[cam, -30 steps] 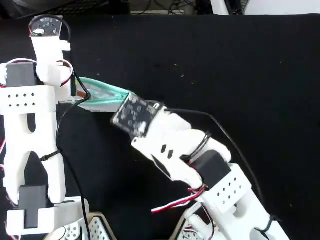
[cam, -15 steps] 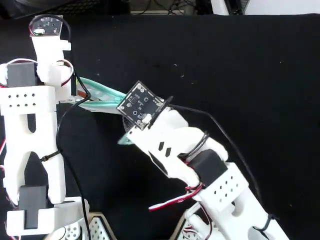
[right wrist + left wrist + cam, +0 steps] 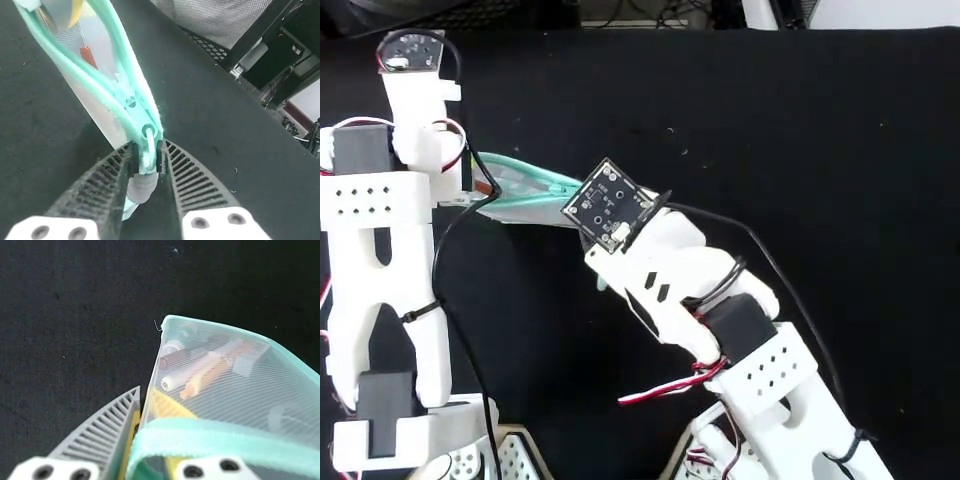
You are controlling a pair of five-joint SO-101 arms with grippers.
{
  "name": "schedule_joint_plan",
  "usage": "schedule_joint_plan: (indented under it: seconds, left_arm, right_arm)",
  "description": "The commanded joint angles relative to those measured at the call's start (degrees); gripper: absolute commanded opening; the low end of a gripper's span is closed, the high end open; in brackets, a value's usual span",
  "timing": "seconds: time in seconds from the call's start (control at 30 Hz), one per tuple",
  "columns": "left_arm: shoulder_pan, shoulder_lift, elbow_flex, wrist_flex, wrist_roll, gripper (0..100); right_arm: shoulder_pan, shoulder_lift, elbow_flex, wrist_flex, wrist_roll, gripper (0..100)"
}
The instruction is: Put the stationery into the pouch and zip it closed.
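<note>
A translucent pouch [image 3: 525, 188] with teal trim hangs between the two arms at the left of the black table. My left gripper [image 3: 145, 405] is shut on one end of the pouch [image 3: 240, 385], with the teal band between its fingers. An orange pen [image 3: 205, 375] and white pieces lie inside. My right gripper [image 3: 146, 150] is closing on the teal zipper pull [image 3: 148, 137] at the other end. Beyond the pull the two zipper edges [image 3: 100, 75] spread apart, so the mouth stands open there. The orange pen [image 3: 87, 55] shows through it.
The black cloth table [image 3: 800, 150] stretches to the right and back. A mesh chair back [image 3: 215, 20] and dark furniture stand beyond the table's far edge. The left arm's white body [image 3: 380, 250] runs along the left side.
The right arm's wrist has shifted slightly back, closing on the zipper pull. The left arm and its end of the pouch have stayed put.
</note>
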State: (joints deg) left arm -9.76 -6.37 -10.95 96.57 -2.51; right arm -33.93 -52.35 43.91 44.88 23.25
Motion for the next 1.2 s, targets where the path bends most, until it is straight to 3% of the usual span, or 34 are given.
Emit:
schedule_joint_plan:
  seconds: [0.0, 0.23, 0.5, 0.9, 1.17]
  left_arm:
    - [-0.66, 0.79, 1.36, -0.62, -0.44, 3]
    - [-0.66, 0.79, 1.36, -0.62, -0.44, 3]
    - [-0.66, 0.79, 1.01, -0.44, -0.44, 3]
    - [-0.48, 0.26, 1.54, -0.35, -2.37, 3]
    - [-0.57, 0.18, -8.84, 4.22, -2.02, 3]
  right_arm:
    - [0.97, 0.13, -0.31, -1.85, 0.44, 7.1]
    - [1.14, 0.13, -0.22, -1.58, 0.53, 1.1]
    - [5.63, -0.4, -2.68, 0.97, 7.3, 1.2]
    - [5.63, -0.31, -7.34, 1.41, 6.95, 1.2]
    - [0.62, 0.04, -13.32, 1.14, 6.77, 1.2]
